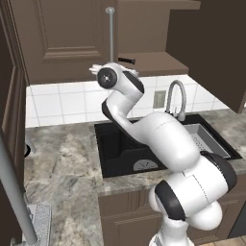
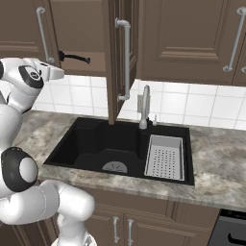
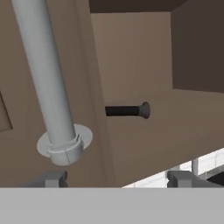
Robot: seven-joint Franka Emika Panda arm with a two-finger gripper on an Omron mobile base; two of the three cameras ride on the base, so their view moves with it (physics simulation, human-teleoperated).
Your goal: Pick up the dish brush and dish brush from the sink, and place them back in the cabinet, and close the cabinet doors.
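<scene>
Straight ahead of your gripper (image 3: 118, 179), beyond the jaws and clear of them, the slim black-handled dish brush (image 3: 127, 110) lies on the lighter brown interior shelf (image 3: 144, 144) of the dark brown wooden wall cabinet (image 3: 131, 52). One end of it is hidden behind the door's edge. Left of the jaws, nearer than the brush, you have the closed dark brown panelled door (image 3: 17, 87) with its long silver bar handle (image 3: 46, 78). Well below the jaws sits the black rectangular recessed sink (image 2: 81, 137). The curved grey faucet (image 2: 144, 103) rises behind it, a grey perforated tray (image 2: 166, 156) lies in its right part, and the round grey drain (image 2: 114, 167) is left of that tray.
</scene>
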